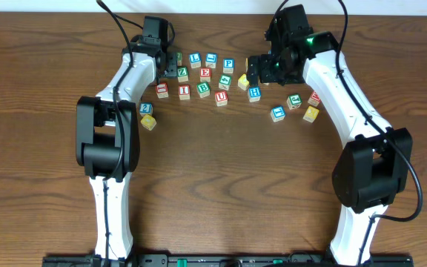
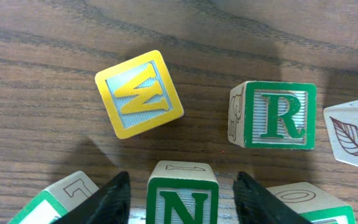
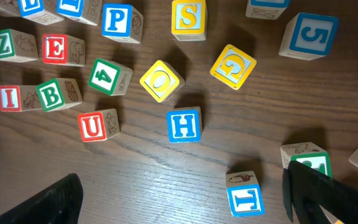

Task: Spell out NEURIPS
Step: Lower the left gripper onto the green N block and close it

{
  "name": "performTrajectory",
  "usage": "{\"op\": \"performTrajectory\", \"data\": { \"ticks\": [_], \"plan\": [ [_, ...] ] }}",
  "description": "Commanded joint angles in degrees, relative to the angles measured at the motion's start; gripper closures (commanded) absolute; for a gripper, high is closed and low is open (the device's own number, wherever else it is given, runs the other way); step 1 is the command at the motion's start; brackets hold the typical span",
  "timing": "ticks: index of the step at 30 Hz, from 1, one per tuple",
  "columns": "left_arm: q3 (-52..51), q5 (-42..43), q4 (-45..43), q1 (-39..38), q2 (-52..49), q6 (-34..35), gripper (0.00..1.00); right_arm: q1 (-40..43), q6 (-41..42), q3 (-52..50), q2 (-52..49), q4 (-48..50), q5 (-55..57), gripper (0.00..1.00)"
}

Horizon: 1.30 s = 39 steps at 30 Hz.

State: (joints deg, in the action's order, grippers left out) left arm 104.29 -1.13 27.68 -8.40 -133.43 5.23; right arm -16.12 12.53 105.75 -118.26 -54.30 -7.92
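Left gripper: spread, one finger on each side of N, with a gap showing on both sides; nothing is pinched yet.
N: at the back of the table in the left-hand cluster, green letter up, between those fingers.
Step, as I read it: picking up N, the first letter.
Doing it well: centre on the block so both fingers meet its flat sides together, close squarely, then lift straight up before carrying it to the bare wood in front.
In the way: a block sits just outside each finger, so a skewed close could shove them. W and R lie beyond N, clear of it.
Right gripper: fingers wide apart, holding nothing, over the patch near H.
Letters waiting: E, U, I, P, S, loose among spares such as Z and B.
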Motion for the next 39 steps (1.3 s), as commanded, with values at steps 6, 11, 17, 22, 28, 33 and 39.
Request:
{"op": "performTrajectory", "data": {
  "ticks": [6, 11, 17, 22, 28, 33, 39],
  "plan": [
    [-0.11, -1.05, -0.15, -0.04, -1.49, -0.46, 0.58, -0.44, -0.17, 0.31, -0.04, 0.09, 0.26, 0.01],
    [-0.11, -1.05, -0.15, -0.04, -1.51, -0.42, 0.6, -0.44, -0.17, 0.31, -0.04, 0.09, 0.26, 0.01],
    [-0.11, -1.05, -0.2, -0.04, -2.25, -0.28, 0.61, -0.44, -0.17, 0.31, -0.04, 0.07, 0.26, 0.01],
    [-0.09, -1.05, -0.61, -0.04, -2.36, -0.28, 0.62, -0.44, -0.17, 0.31, -0.04, 0.09, 0.26, 0.01],
    [-0.07, -1.05, -0.83, -0.04, -2.32, -0.28, 0.7, -0.48, -0.17, 0.31, -0.04, 0.09, 0.26, 0.01],
    [-0.07, -1.05, -0.61, -0.04, -0.46, -0.28, 0.72, -0.48, -0.17, 0.31, -0.04, 0.09, 0.26, 0.01],
    [-0.02, -1.05, 1.25, -0.04, 6.84, -0.28, 0.72, -0.48, -0.17, 0.31, -0.04, 0.09, 0.26, 0.01]
  ]
}}
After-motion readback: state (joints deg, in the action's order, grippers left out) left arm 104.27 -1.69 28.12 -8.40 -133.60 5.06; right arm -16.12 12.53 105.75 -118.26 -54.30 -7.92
